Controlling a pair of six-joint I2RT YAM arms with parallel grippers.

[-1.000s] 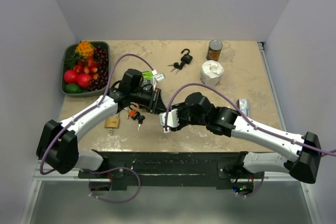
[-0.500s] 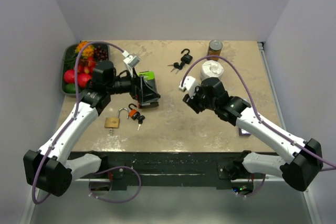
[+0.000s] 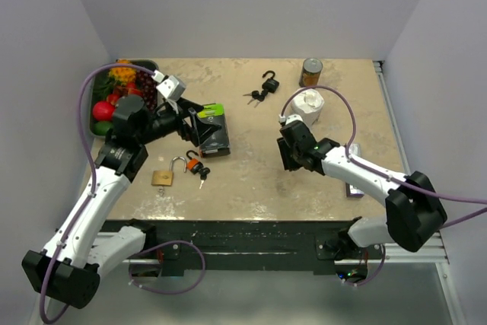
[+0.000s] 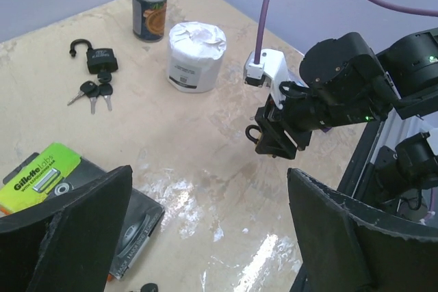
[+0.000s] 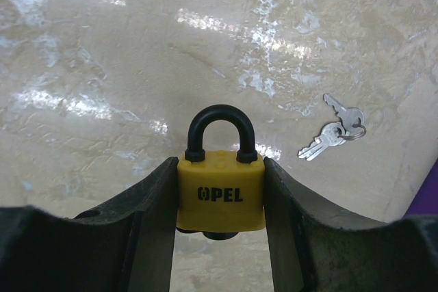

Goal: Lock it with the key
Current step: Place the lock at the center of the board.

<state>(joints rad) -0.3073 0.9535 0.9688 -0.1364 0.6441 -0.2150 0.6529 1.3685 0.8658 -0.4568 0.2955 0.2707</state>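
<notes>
A yellow padlock point(image 5: 221, 193) marked OPEL, its black shackle closed, is clamped by the body between my right gripper's point(image 5: 221, 203) fingers. In the top view that gripper point(image 3: 290, 154) hovers over the table's middle right. A pair of silver keys point(image 5: 333, 135) lies on the table beyond it. My left gripper point(image 3: 207, 132) is open and empty above the Gillette pack point(image 3: 212, 123). Its wide-set fingers point(image 4: 89, 227) frame bare tabletop, with the right gripper point(image 4: 274, 143) facing it from a distance.
A brass padlock point(image 3: 162, 177) with its shackle open and an orange padlock with keys point(image 3: 197, 167) lie front left. A black open padlock point(image 3: 269, 81) with keys point(image 3: 255, 97), a can point(image 3: 310, 72) and a white roll point(image 3: 307, 104) stand behind. A fruit tray point(image 3: 99, 108) is far left.
The two grippers were together at the table's middle. The left one has opened and pulled back to the left. The right one has carried the yellow padlock to the right.
</notes>
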